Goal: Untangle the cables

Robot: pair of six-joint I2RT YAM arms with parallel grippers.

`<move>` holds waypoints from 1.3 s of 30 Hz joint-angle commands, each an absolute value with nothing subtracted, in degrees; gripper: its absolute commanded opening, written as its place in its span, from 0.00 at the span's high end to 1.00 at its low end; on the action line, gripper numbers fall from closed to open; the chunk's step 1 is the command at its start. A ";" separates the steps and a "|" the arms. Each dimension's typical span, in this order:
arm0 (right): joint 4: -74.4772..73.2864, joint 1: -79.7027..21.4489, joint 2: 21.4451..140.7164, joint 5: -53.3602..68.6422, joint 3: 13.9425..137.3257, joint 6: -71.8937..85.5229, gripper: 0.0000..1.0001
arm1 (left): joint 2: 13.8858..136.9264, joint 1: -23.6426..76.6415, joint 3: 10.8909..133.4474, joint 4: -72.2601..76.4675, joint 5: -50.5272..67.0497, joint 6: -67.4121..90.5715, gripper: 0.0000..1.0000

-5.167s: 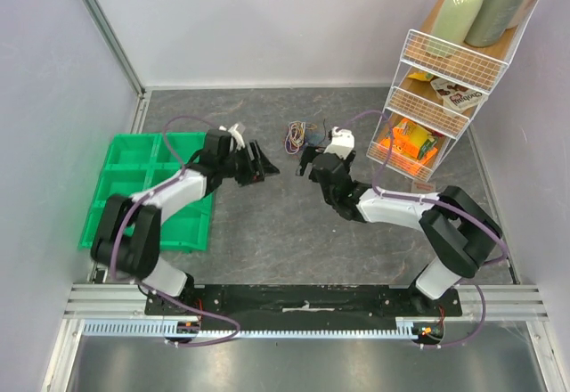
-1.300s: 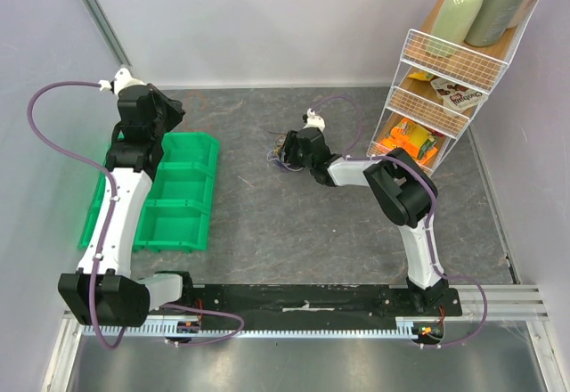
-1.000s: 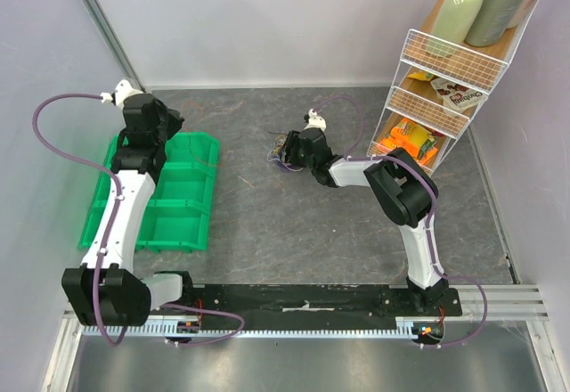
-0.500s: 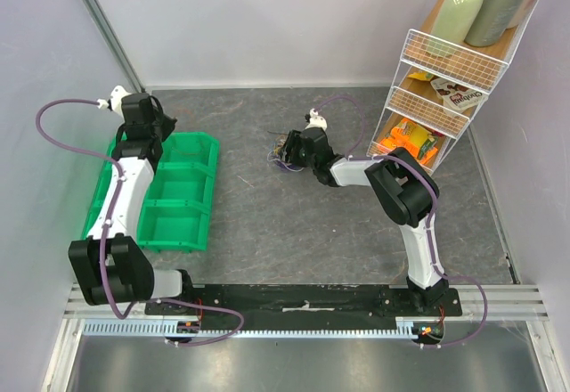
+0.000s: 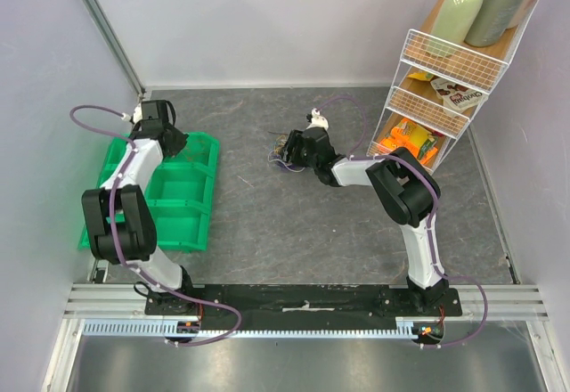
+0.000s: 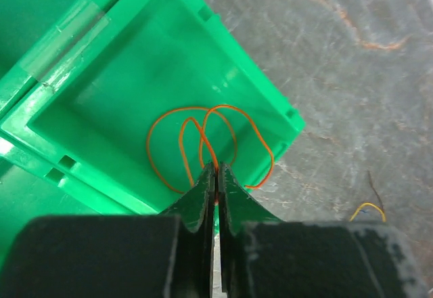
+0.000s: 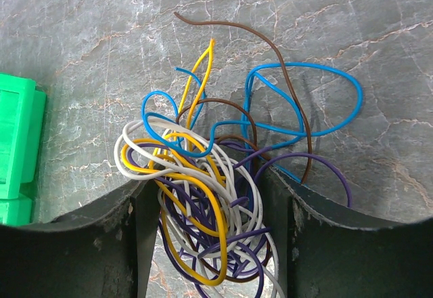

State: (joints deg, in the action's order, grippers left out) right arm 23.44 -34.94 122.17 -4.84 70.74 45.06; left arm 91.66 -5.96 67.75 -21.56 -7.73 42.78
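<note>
While left jaws pinch an orange cable [image 6: 229,108] in the green bin [image 6: 115,74], right jaws spread around tangled cables [image 7: 203,189] near a wire rack [image 5: 450,58].

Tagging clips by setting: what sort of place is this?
Probably a robotics lab test cell, not a home: bare panel walls, an aluminium mounting rail, a green compartment bin, a wire rack of props.

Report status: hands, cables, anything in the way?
Left hand shut on orange cable, loops in green bin. Right hand open, straddling tangled bundle on table. Nothing blocking either hand.
</note>
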 commanded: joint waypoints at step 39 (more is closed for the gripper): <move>26.01 -33.40 106.43 3.86 61.26 26.02 0.25 | 95.60 18.29 56.76 9.06 16.34 44.55 0.43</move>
State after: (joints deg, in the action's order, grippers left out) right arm 24.27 -33.47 104.05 0.43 59.29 28.03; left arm 88.62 20.75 48.58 7.90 16.14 40.38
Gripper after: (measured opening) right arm 0.764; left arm 0.601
